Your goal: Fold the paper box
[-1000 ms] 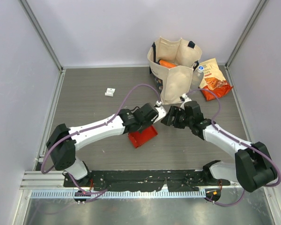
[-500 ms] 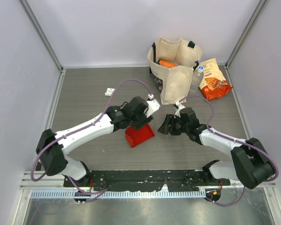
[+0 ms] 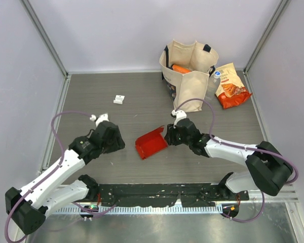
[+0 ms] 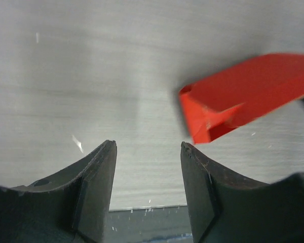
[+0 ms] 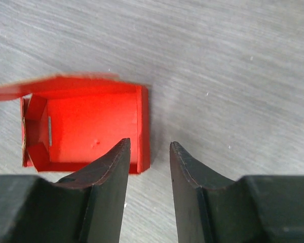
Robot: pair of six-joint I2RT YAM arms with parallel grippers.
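Note:
The red paper box [image 3: 151,143] lies on the table as a half-formed open tray with one flap standing up along its far side. In the right wrist view the paper box [image 5: 91,126] shows its inside and low side walls. My right gripper [image 3: 169,135] is at its right edge; the right gripper [image 5: 148,144] is open, with one finger above the box floor, the other outside, and the right wall between them. My left gripper [image 3: 116,142] sits to the left, apart from the paper box [image 4: 243,91]. The left gripper [image 4: 148,144] is open and empty.
A beige tote bag [image 3: 189,76] stands at the back with an orange item [image 3: 181,69] inside. An orange-red snack bag [image 3: 231,86] lies to its right. A small white piece [image 3: 119,99] lies at the back left. A black rail [image 3: 157,192] runs along the near edge.
My left gripper opened, let go of the box and drew back left. My right gripper moved left to the box's right wall while its jaws narrowed.

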